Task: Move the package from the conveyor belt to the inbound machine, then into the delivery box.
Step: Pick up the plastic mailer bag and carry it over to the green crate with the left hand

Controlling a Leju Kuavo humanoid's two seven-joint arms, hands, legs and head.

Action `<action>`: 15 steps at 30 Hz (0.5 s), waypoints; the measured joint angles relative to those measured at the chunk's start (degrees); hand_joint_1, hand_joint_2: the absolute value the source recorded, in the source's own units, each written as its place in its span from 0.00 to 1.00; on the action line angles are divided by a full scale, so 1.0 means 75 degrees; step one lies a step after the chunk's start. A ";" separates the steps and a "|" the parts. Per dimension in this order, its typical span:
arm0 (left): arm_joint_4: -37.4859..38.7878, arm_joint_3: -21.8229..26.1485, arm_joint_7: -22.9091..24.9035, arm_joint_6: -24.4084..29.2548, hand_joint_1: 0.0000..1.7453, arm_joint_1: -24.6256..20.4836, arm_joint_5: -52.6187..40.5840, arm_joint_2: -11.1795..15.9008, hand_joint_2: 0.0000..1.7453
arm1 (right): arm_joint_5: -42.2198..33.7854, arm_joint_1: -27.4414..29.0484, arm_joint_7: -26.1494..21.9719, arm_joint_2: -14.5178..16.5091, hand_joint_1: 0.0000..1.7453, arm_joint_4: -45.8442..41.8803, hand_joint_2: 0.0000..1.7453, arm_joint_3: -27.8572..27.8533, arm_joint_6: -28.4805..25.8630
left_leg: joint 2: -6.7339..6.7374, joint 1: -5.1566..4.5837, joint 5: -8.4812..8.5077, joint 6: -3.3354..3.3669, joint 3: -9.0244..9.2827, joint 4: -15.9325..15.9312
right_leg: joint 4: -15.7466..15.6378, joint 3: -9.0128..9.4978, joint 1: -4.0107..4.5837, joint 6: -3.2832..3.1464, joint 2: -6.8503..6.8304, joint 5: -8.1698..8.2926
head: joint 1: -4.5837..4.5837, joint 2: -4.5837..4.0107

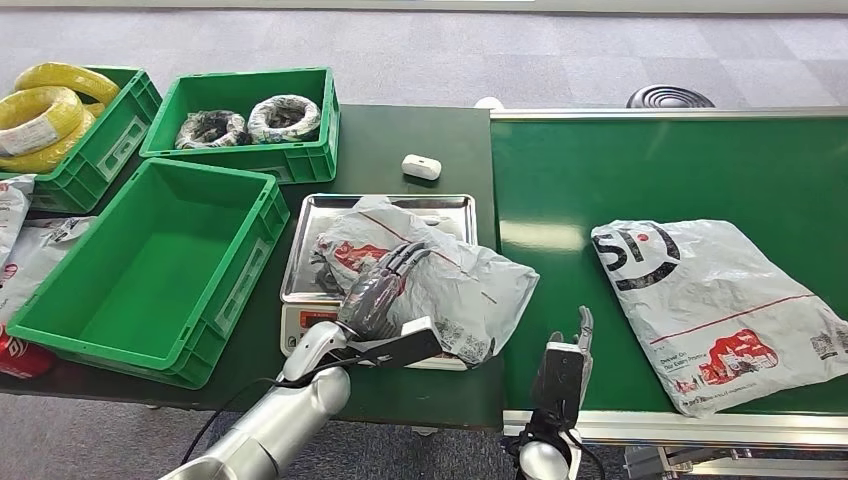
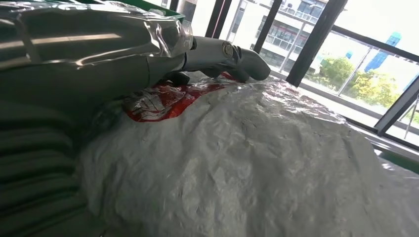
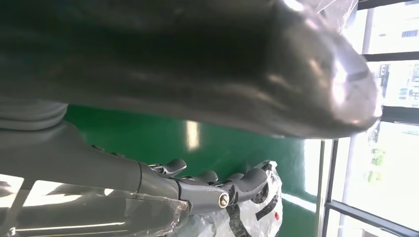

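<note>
A crumpled white package [image 1: 450,280] with red print lies on the steel tray of the inbound machine [image 1: 400,205], hanging over its right side. My left hand [image 1: 385,285] rests on top of it with fingers stretched flat; up close the fingers [image 2: 217,54] lie along the package [image 2: 257,158]. A second white package [image 1: 720,305] lies flat on the green conveyor belt [image 1: 560,170]. My right hand [image 1: 568,355] hovers at the belt's front edge, fingers straight, holding nothing; the right wrist view shows the hand [image 3: 207,190] pointing toward that package [image 3: 259,210]. The empty green delivery box [image 1: 150,260] stands left of the machine.
A green crate [image 1: 250,150] with wrapped coils and another [image 1: 110,140] with yellow coils stand at the back left. A small white device [image 1: 421,166] lies behind the machine. More bags [image 1: 25,250] lie at the far left.
</note>
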 joint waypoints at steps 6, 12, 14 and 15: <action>0.0787 -0.0001 -0.0035 0.0119 0.03 -0.0102 -0.0026 -0.0111 1.00 | -0.0028 -0.0104 0.0001 0.0000 0.00 0.0073 0.00 0.0017 0.0000 | -0.0001 0.0000 0.0000 0.0000 0.0001 0.0000 | 0.0000 0.0003 0.0000 0.0000 0.0000 0.0000 | -0.0001 0.0000; 0.1264 0.0001 -0.0094 0.0221 0.70 -0.0143 0.0047 -0.0258 1.00 | -0.0014 -0.0132 0.0027 0.0000 0.00 0.0082 0.00 0.0052 0.0000 | -0.0006 -0.0001 0.0000 0.0000 0.0009 0.0000 | 0.0000 0.0017 0.0000 0.0001 -0.0011 -0.0001 | 0.0001 0.0000; 0.1315 0.0004 -0.0091 0.0221 0.74 -0.0148 0.0088 -0.0286 1.00 | 0.0003 -0.0136 0.0048 0.0000 0.00 0.0082 0.00 0.0060 0.0001 | -0.0008 -0.0002 0.0000 0.0001 0.0015 -0.0001 | -0.0001 0.0028 0.0000 0.0002 -0.0018 -0.0002 | 0.0001 -0.0001; 0.1330 0.0006 -0.0088 0.0222 0.75 -0.0150 0.0104 -0.0294 1.00 | 0.0009 -0.0139 0.0059 0.0000 0.00 0.0082 0.00 0.0063 0.0001 | -0.0009 -0.0002 0.0000 0.0001 0.0019 -0.0001 | -0.0001 0.0033 0.0000 0.0002 -0.0021 -0.0002 | 0.0001 -0.0001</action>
